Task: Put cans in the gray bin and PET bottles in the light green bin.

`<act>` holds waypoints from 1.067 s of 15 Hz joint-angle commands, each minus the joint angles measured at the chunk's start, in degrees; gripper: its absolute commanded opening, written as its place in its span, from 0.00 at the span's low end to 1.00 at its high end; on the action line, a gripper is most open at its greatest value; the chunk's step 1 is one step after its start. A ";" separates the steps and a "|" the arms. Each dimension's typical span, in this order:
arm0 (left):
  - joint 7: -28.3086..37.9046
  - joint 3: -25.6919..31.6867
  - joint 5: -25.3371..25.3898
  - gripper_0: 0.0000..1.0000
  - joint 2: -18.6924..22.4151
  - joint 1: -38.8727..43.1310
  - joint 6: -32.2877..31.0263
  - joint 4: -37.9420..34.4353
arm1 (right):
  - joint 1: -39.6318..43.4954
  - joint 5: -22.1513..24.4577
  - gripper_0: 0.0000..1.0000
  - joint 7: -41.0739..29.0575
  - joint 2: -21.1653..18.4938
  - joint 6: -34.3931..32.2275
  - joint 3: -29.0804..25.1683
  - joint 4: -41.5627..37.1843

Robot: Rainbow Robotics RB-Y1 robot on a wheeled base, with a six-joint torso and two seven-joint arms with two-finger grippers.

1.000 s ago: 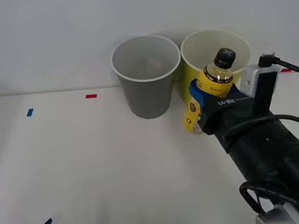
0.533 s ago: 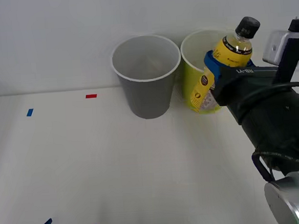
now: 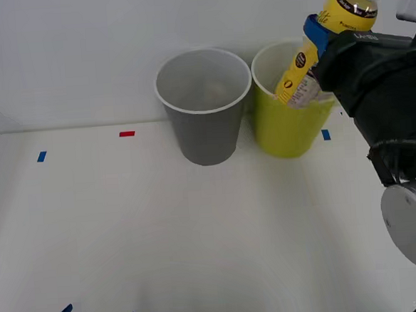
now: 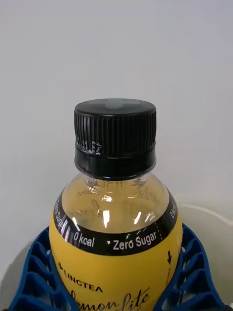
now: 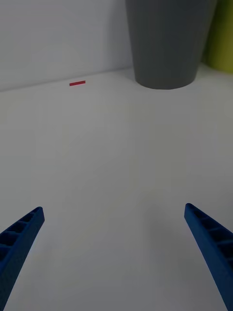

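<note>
Surface (image 3: 128, 233): white, carrying both bins and small red and blue marks.

Gray bin (image 3: 204, 106): upright, touching or just beside its neighbour.

Light green bin (image 3: 291, 121): upright, mouth partly covered by the raised bottle.

Right pincer (image 3: 323, 51): clenched around the bottle's body, raised over the green bin's rim.

Left pincer (image 5: 116, 252): released, idle low over the bare surface.

PET bottle (image 3: 323, 39): tilted, base above the green bin's mouth. Judgement: centre the base over the opening before letting go, clear of the rim.

Label (image 4: 114, 272): reads "0 kcal", "Zero Sugar", "LINGTEA".
</note>
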 commanded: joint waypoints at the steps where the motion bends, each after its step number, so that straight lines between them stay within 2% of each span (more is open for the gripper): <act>1: 0.00 0.00 0.00 1.00 0.00 0.00 0.00 0.00 | -5.73 -2.57 0.06 1.89 0.72 -0.09 -4.79 5.33; 4: 0.00 0.00 0.00 1.00 0.00 0.00 0.00 0.00 | -11.27 -8.29 0.06 9.27 1.68 -0.09 -11.03 10.78; 5: 0.00 0.00 0.00 1.00 0.00 0.00 0.00 0.00 | -12.94 -8.73 0.06 10.77 1.68 0.00 -12.26 12.62; 9: 0.00 0.00 0.00 1.00 0.00 0.00 0.00 0.00 | -16.98 -8.02 0.05 11.29 1.68 -0.35 -14.90 19.13; 16: 0.00 0.00 0.00 1.00 0.00 0.00 0.00 0.00 | -20.67 -7.14 0.05 13.14 2.12 -7.56 -15.78 29.59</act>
